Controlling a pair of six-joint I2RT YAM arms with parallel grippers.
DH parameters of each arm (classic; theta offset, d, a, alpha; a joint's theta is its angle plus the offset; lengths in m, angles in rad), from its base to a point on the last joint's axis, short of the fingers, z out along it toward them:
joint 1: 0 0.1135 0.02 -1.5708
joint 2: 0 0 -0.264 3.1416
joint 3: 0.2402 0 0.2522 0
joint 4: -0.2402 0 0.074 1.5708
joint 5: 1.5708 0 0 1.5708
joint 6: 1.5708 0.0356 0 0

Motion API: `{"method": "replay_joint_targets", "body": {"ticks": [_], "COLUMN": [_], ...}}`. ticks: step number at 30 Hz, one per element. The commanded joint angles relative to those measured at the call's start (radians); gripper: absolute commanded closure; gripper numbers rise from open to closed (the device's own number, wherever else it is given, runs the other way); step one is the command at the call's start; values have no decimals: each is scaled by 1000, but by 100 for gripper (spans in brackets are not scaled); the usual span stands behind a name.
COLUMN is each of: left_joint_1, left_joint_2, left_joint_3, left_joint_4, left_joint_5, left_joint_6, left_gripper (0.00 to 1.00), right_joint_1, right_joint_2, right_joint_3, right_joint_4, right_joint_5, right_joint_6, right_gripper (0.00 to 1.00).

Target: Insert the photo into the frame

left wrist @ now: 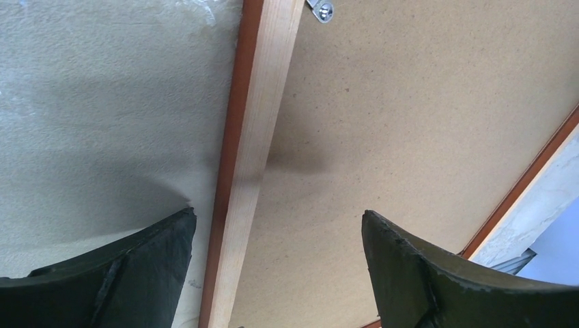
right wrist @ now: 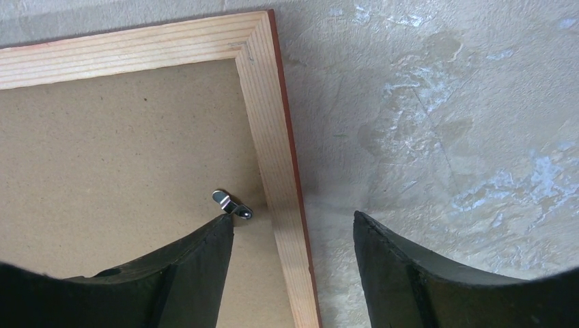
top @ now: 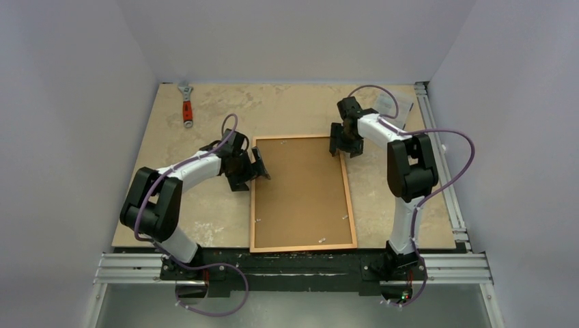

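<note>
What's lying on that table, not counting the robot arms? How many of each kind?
Wooden picture frame: 1
Brown board inside it: 1
Wrench: 1
Clear plastic box: 1
Total: 4

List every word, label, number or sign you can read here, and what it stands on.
None can be read.
The frame, lying back up: bare wood, no print in any view.
The wrench at the table's far left: any marking is too small to read.
</note>
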Motion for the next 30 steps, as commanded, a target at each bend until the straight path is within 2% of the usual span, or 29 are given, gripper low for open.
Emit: {"method": "replay_joint_targets", "body": {"ticks": [1,12,20,23,30], "left_joint_1": [-10,-14,-17,-19,-25], "left_joint_2": [57,67,74,71,77], "left_joint_3": [-9,-1,0,2,5], "left_joint_4": [12,11,9,8,4], "left_joint_5": [1,8,8,9,7], "left_joint_6": [11,18,21,23,29], "left_gripper": [11,12,13,13,14], "right_joint_1": [8,9,9,9,8], "right_joint_2": [46,29,36,44,77], "right_joint_3": [28,19,17,24,33], "right_joint_4": [-1,28,39,35,30], "right_joint_5": [31,-49,-64,-42,-8], "right_joint_6": [-6,-22,-18,-13,32], "right_gripper": [37,34,38,43,68]}}
